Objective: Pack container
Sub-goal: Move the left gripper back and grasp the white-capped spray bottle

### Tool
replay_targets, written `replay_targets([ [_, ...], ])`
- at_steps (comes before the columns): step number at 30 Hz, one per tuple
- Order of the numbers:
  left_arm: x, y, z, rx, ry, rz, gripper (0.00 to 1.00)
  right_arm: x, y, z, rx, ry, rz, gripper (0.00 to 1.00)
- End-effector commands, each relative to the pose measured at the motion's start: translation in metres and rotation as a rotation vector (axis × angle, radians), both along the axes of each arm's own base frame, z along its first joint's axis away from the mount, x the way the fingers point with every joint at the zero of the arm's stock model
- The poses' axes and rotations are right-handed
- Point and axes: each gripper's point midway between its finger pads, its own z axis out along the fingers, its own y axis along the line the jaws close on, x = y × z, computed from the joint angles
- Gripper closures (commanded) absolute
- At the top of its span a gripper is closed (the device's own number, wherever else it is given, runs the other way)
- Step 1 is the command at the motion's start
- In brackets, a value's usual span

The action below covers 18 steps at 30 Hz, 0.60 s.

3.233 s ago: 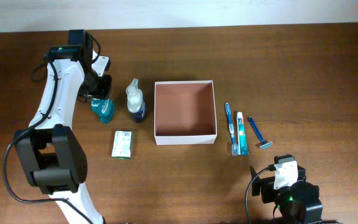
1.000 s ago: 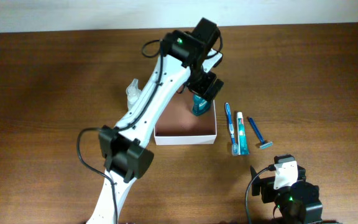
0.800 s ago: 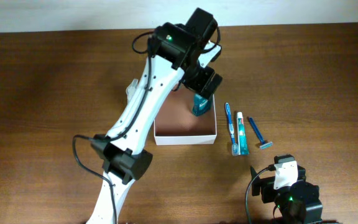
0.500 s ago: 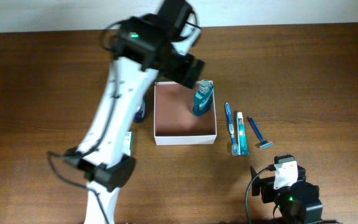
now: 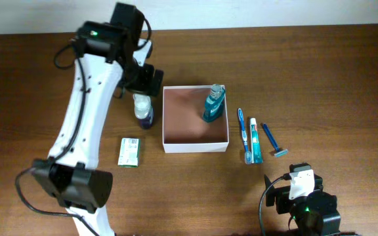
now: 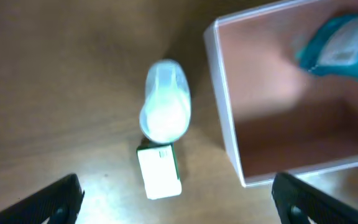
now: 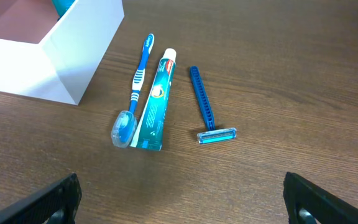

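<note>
in the middle of the overhead frame, flat on the table (image 5: 320,65): the container (image 5: 195,145), square and shallow, thin white walls, reddish-brown floor. inside it, in the upper right corner and against the right wall, a teal bottle (image 5: 214,105); rest of the floor bare.

just left of the container, a spray bottle (image 5: 142,108) with a clear top and dark blue base, near the box wall but apart from it. lower left of that, a flat green-and-white packet (image 5: 130,151) lying by itself.

right of the container, in a row from left to right: a blue toothbrush (image 5: 243,131), a toothpaste tube (image 5: 256,141) just beside it, and a blue razor (image 5: 273,141) a little further out, head toward the lower edge of the frame.

left hand (image 5: 151,80) at upper left of the container, by its upper left corner and over the spray bottle. from the left wrist view, fingers (image 6: 55,199) in the two bottom corners, spread wide, released, nothing between them; spray bottle and packet below, container at upper right with the teal bottle blurred.

right hand (image 5: 300,196) low at the lower right of the overhead frame, well apart from the container. in the right wrist view, dark fingers (image 7: 306,196) wide apart at the bottom corners, released and empty, facing the toothbrush, tube and razor, the container's corner at upper left.
</note>
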Motion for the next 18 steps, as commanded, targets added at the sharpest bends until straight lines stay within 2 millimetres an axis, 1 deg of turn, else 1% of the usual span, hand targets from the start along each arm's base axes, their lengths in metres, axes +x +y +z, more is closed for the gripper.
replay_targets([
  [1, -0.006, 0.006, -0.031, 0.036, 0.067, 0.024, 0.01, 0.0, -0.001, 0.0, 0.002, -0.005, -0.002, 0.01],
  [3, -0.003, 0.006, -0.047, 0.034, 0.069, 0.033, 0.01, 0.0, -0.001, 0.0, 0.001, -0.005, -0.003, 0.01],
  [6, 0.006, 0.004, -0.063, 0.027, 0.044, 0.034, 0.01, 0.0, -0.001, 0.0, 0.002, -0.005, -0.002, 0.01],
  [11, 0.008, 0.009, -0.082, 0.023, 0.051, 0.082, 0.06, 0.0, -0.001, 0.0, 0.001, -0.005, -0.003, 0.01],
  [13, 0.009, 0.012, -0.089, 0.021, 0.053, 0.105, 0.11, 0.0, -0.001, 0.0, 0.002, -0.005, -0.002, 0.01],
  [14, 0.01, 0.012, -0.091, 0.019, 0.047, 0.107, 0.16, 0.0, -0.001, 0.0, 0.001, -0.005, -0.003, 0.01],
  [15, 0.013, 0.012, -0.093, 0.016, 0.038, 0.109, 0.17, 0.0, -0.001, 0.0, 0.001, -0.005, -0.003, 0.01],
  [18, 0.017, 0.011, -0.095, 0.011, 0.022, 0.118, 0.24, 0.0, -0.001, 0.0, 0.001, -0.005, -0.003, 0.01],
])
